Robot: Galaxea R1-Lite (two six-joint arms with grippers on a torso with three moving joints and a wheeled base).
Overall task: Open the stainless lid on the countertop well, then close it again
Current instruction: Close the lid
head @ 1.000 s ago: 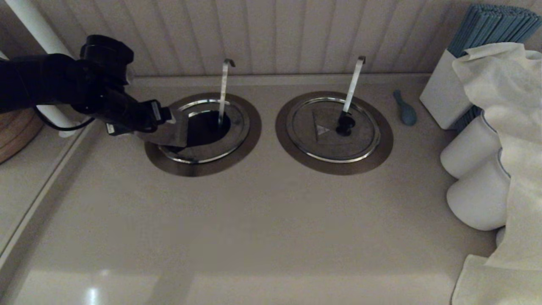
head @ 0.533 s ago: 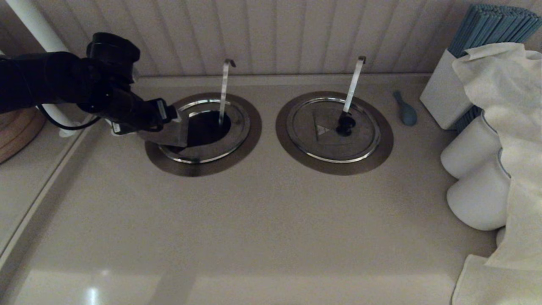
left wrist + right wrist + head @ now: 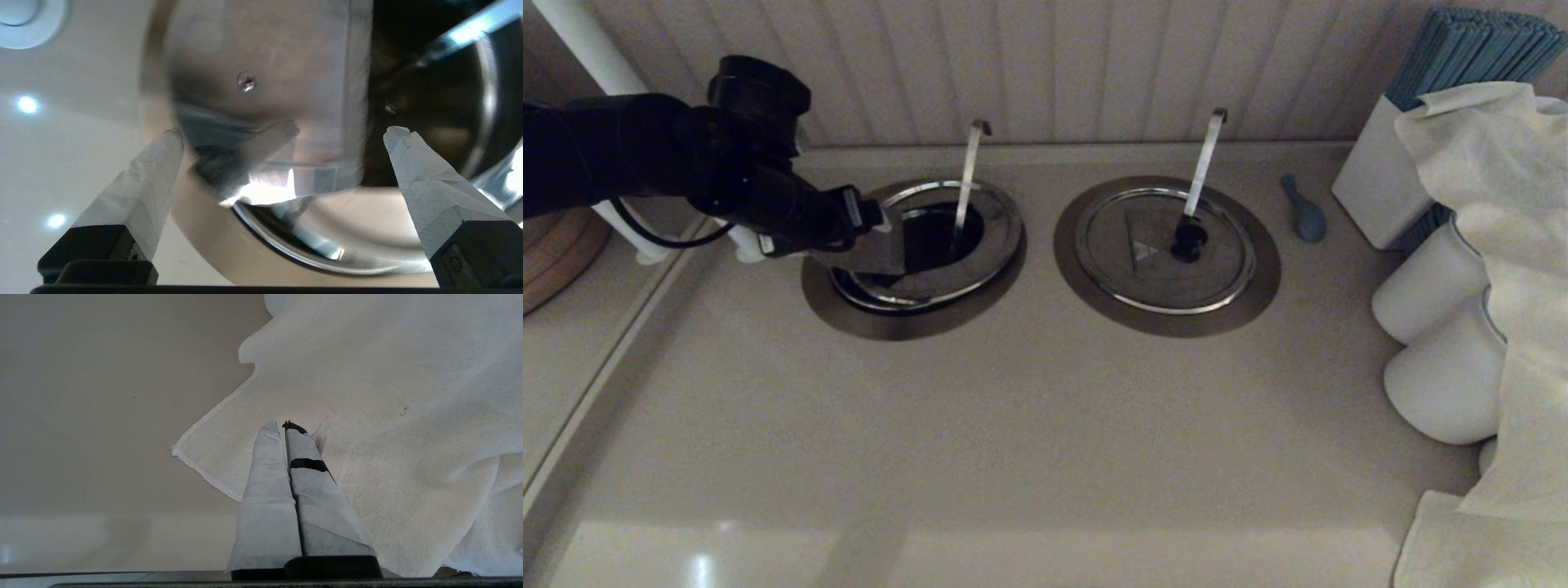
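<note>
The left gripper point(image 3: 282, 134) is seen with its fingers spread wide, nothing pinched between them. Directly ahead of it, the lid point(image 3: 939, 245) sits tilted on the well point(image 3: 849, 306), its flap point(image 3: 265, 69) raised between the fingertips point(image 3: 402, 141). The ladle handle point(image 3: 968, 175) stands just beyond. The right gripper point(image 3: 284, 426) is pressed together above a cloth point(image 3: 408, 416).

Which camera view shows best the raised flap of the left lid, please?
The left wrist view shows it best: the flap fills the picture, standing up between the open left gripper's fingers, its underside and screw visible. The head view shows the flap only partly, behind the gripper. The right wrist view shows none of it, only cloth.
</note>
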